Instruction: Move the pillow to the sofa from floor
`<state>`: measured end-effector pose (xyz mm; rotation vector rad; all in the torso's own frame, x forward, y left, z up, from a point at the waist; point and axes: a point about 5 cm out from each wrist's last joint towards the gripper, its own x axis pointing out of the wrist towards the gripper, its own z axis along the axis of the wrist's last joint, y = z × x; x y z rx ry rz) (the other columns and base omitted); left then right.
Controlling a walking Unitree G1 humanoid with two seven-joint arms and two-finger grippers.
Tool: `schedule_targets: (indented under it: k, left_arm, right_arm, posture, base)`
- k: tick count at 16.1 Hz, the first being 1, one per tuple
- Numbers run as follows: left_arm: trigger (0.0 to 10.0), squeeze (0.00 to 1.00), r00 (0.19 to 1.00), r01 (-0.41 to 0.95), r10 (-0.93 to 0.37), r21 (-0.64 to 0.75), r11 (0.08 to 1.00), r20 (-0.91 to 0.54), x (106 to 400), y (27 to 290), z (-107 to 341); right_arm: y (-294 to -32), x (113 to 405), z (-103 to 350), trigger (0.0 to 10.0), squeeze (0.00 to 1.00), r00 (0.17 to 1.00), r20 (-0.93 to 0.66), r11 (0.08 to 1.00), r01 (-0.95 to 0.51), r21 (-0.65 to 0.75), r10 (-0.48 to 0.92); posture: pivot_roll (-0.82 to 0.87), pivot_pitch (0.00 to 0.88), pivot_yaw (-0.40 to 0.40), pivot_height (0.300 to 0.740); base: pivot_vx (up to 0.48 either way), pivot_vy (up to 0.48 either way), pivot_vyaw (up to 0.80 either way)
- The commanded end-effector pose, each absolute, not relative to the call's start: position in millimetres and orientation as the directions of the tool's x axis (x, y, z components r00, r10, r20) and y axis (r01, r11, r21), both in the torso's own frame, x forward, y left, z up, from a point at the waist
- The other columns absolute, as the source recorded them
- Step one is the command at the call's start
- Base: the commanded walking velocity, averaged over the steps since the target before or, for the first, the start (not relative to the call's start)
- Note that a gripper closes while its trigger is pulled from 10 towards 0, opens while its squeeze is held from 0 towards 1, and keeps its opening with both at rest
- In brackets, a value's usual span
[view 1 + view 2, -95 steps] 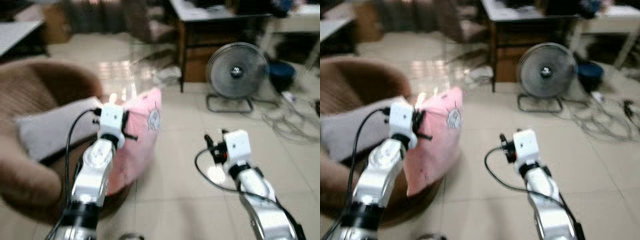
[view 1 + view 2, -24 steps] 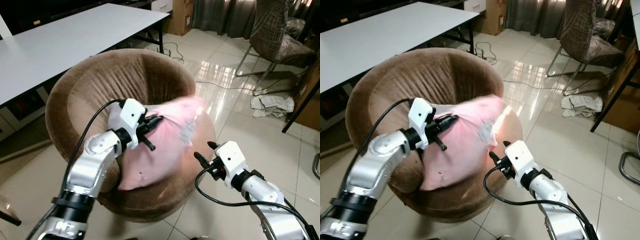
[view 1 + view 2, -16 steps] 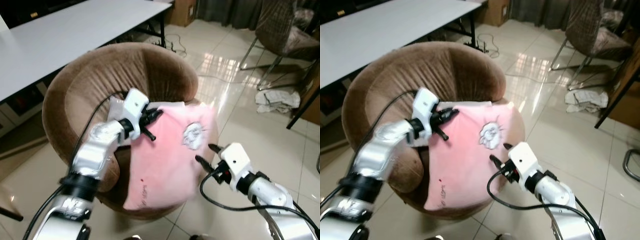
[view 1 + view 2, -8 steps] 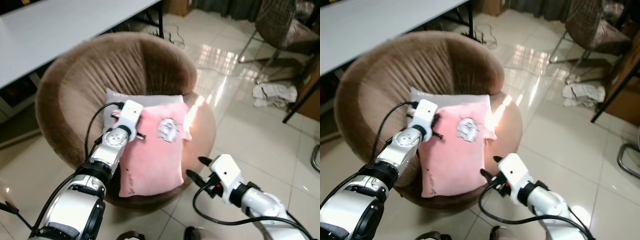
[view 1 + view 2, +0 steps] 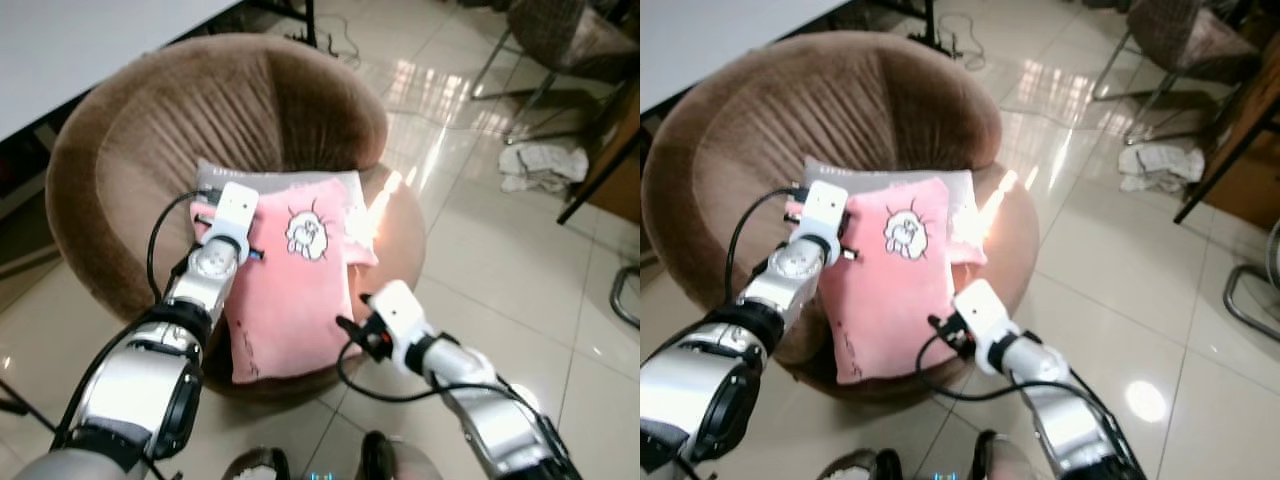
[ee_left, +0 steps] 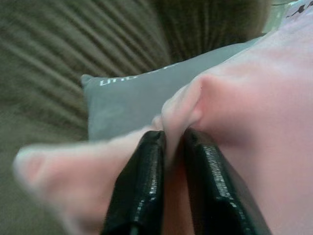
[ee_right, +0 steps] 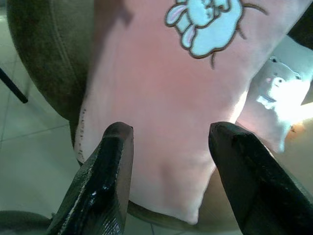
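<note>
1. Low and centre in the left eye view, the right gripper (image 5: 352, 327) has its fingers spread wide and holds nothing, just beside the near edge of the pink pillow (image 5: 290, 290).
2. Mid-frame, the pillow lies on the seat of the round brown sofa (image 5: 120, 130), its near end overhanging the front.
3. Further up, the left gripper (image 6: 171, 147) pinches the pillow's corner, fingers nearly together.
4. Behind it rests a grey cushion (image 6: 127, 98).
5. Best to nudge the pillow further in before letting go.
</note>
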<state>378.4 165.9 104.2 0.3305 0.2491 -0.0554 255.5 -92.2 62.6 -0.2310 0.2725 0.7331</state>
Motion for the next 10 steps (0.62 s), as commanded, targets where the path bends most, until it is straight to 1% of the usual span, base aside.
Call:
schedule_targets:
  k: [1,3,4,5,7,9,10]
  left_arm:
    - [10.0,1.0,0.966,0.089,-0.011,0.29,0.953,-0.259,379.3,168.4,105.0]
    - [10.0,1.0,0.967,0.089,-0.019,0.269,0.959,-0.252,380.9,169.8,108.4]
    - [10.0,1.0,0.976,0.064,-0.007,0.255,0.965,-0.219,384.2,172.3,116.2]
    - [10.0,1.0,0.983,0.051,-0.007,0.235,0.971,-0.185,388.1,173.7,125.6]
    - [10.0,1.0,0.988,0.046,-0.012,0.215,0.975,-0.157,391.4,173.9,133.8]
    - [10.0,1.0,0.987,0.121,-0.102,0.155,0.981,-0.121,394.3,166.1,142.8]
    - [10.0,0.0,0.982,0.183,-0.175,0.125,0.975,-0.072,392.7,159.5,145.7]
  right_arm:
    - [-91.6,255.2,52.0,10.0,0.0,0.714,-0.35,0.729,-0.675,-0.111,0.607]
    - [-83.8,252.5,39.7,10.0,0.0,0.723,-0.353,0.743,-0.661,-0.104,0.594]
    - [-71.2,242.2,30.5,10.0,0.0,0.736,-0.342,0.759,-0.645,-0.09,0.585]
    - [-49.0,225.8,23.2,10.0,0.0,0.74,-0.325,0.765,-0.64,-0.073,0.588]
    - [-28.7,216.7,19.8,10.0,0.0,0.738,-0.316,0.76,-0.646,-0.075,0.596]
    - [-26.6,224.6,16.4,10.0,0.0,0.779,-0.303,0.793,-0.6,-0.105,0.549]
    - [-29.5,228.8,13.4,10.0,0.0,0.82,-0.307,0.837,-0.535,-0.116,0.482]
  posture:
    - [-0.15,0.191,0.037,0.74]
    - [-0.15,0.179,0.034,0.74]
    - [-0.14,0.166,0.032,0.74]
    - [-0.13,0.157,0.03,0.74]
    - [-0.12,0.144,0.027,0.74]
    - [-0.11,0.119,0.037,0.74]
    - [-0.1,0.09,0.047,0.74]
  base:
    - [0.0,0.0,0.0]
    - [0.0,0.0,0.0]
    - [0.0,0.0,0.0]
    - [0.0,0.0,0.0]
    - [0.0,0.0,0.0]
    - [0.0,0.0,0.0]
    - [0.0,0.0,0.0]
